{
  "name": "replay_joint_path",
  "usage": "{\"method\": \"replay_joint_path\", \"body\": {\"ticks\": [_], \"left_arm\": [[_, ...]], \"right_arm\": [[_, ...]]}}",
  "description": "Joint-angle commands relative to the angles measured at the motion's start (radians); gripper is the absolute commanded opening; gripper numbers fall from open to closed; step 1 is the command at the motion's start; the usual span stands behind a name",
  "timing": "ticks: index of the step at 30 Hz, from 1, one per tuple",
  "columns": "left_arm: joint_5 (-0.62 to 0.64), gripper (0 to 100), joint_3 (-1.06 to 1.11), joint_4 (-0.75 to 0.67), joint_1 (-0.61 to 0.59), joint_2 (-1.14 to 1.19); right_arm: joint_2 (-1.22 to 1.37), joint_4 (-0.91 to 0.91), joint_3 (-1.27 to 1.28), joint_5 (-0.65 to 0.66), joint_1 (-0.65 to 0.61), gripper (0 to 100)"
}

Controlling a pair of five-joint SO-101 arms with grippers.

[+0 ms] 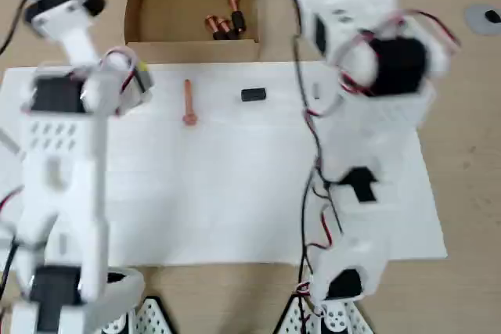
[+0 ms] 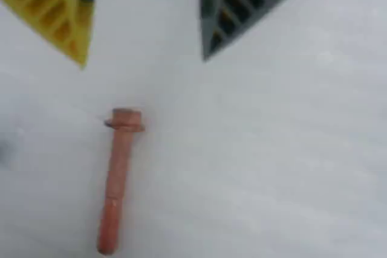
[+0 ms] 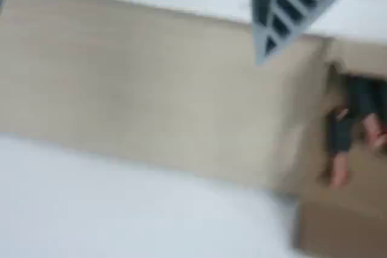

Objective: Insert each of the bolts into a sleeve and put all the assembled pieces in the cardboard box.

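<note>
A copper bolt (image 1: 189,102) lies on the white sheet (image 1: 235,193), a little in front of the cardboard box (image 1: 141,13). In the left wrist view the bolt (image 2: 120,176) lies just beyond my left gripper (image 2: 144,60), which is open with nothing between its yellow finger (image 2: 57,4) and its grey finger (image 2: 242,4). In the high view the left gripper (image 1: 135,77) hovers left of the bolt. A black sleeve (image 1: 253,95) lies right of the bolt. Assembled pieces (image 1: 225,23) rest in the box. My right gripper (image 3: 139,34) is open and empty, beside the box (image 3: 338,222).
The right arm (image 1: 376,60) rises over the sheet's right side, with its cables (image 1: 313,162) hanging along it. The left arm (image 1: 63,154) covers the sheet's left edge. Bare wooden table (image 1: 470,154) surrounds the sheet. A small dark disc (image 1: 484,16) sits at the far right.
</note>
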Motion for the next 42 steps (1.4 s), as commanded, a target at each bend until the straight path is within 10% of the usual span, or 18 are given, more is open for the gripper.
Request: {"method": "replay_joint_path", "body": {"ticks": [1,18,42], "left_arm": [[0.008,14,-0.164,0.064,0.094,0.188],[0.037,13,-0.31,0.037,0.126,0.558],[0.092,13,-0.311,-0.169,0.083,0.742]], "right_arm": [[-0.199,0.015,0.136,0.009,0.085,32.5],[-1.184,0.012,1.62,0.282,0.194,32.5],[-1.314,0.012,1.873,0.285,0.194,32.5]]}}
